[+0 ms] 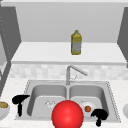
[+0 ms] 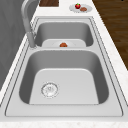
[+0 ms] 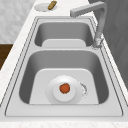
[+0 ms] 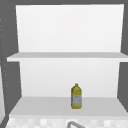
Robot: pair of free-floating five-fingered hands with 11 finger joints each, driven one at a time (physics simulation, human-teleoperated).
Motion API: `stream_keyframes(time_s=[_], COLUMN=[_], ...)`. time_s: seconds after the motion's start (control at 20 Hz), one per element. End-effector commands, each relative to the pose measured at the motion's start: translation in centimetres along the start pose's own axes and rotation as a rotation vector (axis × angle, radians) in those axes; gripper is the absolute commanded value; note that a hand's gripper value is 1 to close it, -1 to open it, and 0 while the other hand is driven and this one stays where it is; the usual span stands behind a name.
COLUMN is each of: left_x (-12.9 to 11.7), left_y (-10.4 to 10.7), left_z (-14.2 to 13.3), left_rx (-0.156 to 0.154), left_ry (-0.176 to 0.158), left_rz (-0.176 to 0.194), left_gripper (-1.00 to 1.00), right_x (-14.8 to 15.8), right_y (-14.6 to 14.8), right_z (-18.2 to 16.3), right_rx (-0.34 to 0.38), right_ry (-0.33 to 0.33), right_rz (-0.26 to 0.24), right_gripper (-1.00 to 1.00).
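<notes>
Double sink (image 2: 110,75) with orange fruit (image 2: 63,44)

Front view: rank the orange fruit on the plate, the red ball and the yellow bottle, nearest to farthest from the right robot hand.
From the right robot hand:
1. Orange fruit, in the right basin, just left of it.
2. Red ball, farther left, front centre.
3. Yellow bottle, up on the shelf.

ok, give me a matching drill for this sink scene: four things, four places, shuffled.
Things:
1. bottle
2. plate
3. left robot hand
4. red ball

Places:
A. right basin
B. front centre of the sink
C. shelf over the tap
D. sink's left rim

Pairs: 1-C, 2-A, 3-D, 4-B
</notes>
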Motion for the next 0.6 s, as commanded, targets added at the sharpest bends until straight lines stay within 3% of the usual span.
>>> stream_keyframes(time_s=[0.0, 0.15, 0.3, 0.35, 0.4, 0.55], left_x=[0.4, 0.8, 0.9, 0.9, 0.8, 0.8], left_y=[1.8, 2.1, 2.0, 2.0, 1.7, 1.6], left_z=[1.5, 3.1, 4.4, 4.6, 4.8, 5.5], left_rx=[-0.028, -0.006, -0.006, -0.001, -0.008, -0.03], left_ry=[0.042, 0.062, 0.073, 0.091, 0.105, 0.137], left_rz=[0.031, 0.032, -0.007, 0.008, -0.011, -0.009], left_gripper=[-1.0, -1.0, -1.0, -1.0, -1.0, -1.0], right_x=[0.0, 0.0, 0.0, 0.0, 0.0, 0.0], right_y=[0.0, 0.0, 0.0, 0.0, 0.0, 0.0], right_z=[0.0, 0.0, 0.0, 0.0, 0.0, 0.0], right_rx=[0.0, 0.0, 0.0, 0.0, 0.0, 0.0], right_ry=[0.0, 0.0, 0.0, 0.0, 0.0, 0.0], right_rz=[0.0, 0.0, -0.001, -0.001, -0.001, -0.001], right_gripper=[0.0, 0.0, 0.0, 0.0, 0.0, 0.0])
